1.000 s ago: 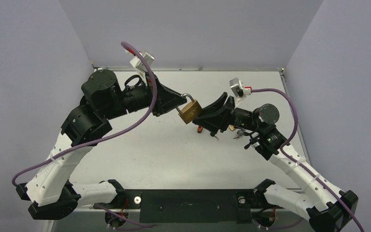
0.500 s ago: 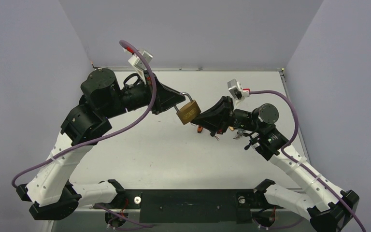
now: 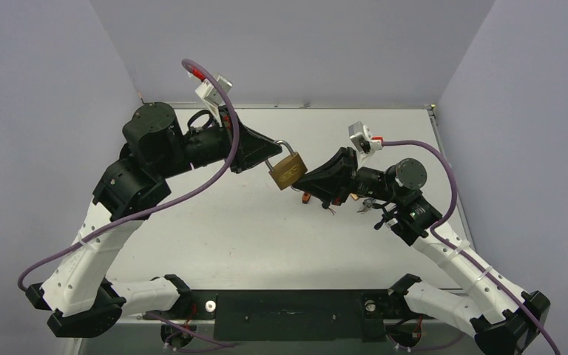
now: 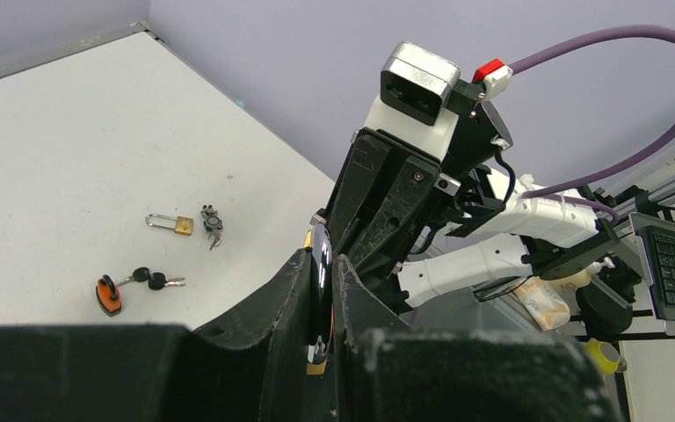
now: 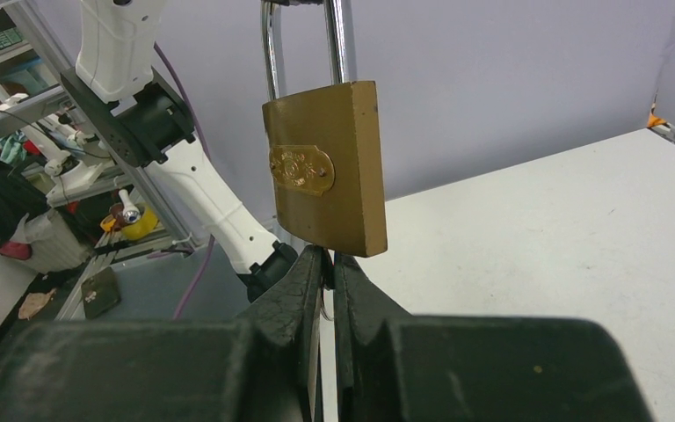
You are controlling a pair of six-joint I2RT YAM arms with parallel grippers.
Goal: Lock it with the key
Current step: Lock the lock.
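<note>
Both grippers meet at one brass padlock (image 5: 325, 167) held up in the air, well above the table (image 3: 266, 244). The left gripper (image 3: 269, 157) is clamped on the steel shackle (image 5: 340, 44), so the body hangs just past its fingertips, tilted toward the other arm. The right gripper (image 5: 327, 257) has its fingers pressed tight together, tips right against the underside of the body, where a keyhole would sit. Whether a key is pinched between them I cannot tell, since only a thin ring shows. Further out from the right gripper, down on the table beneath it, lie a bunch of keys (image 4: 110, 294) with an orange tag and a small padlock (image 4: 170, 223), both well apart from the fingers. By my judgement the brass body is heavy for its size and wholly rigid, with smooth faces that could slip in a pinch. The round polished shackle would let it swing or twist about the left fingers if pushed from below. The shackle serves for carrying, while the flat sides of the body would give a firmer hold against a turn. A key is thin and stiff, best taken square on its flat head and turned gently enough that the lock does not rotate in the left grip.
</note>
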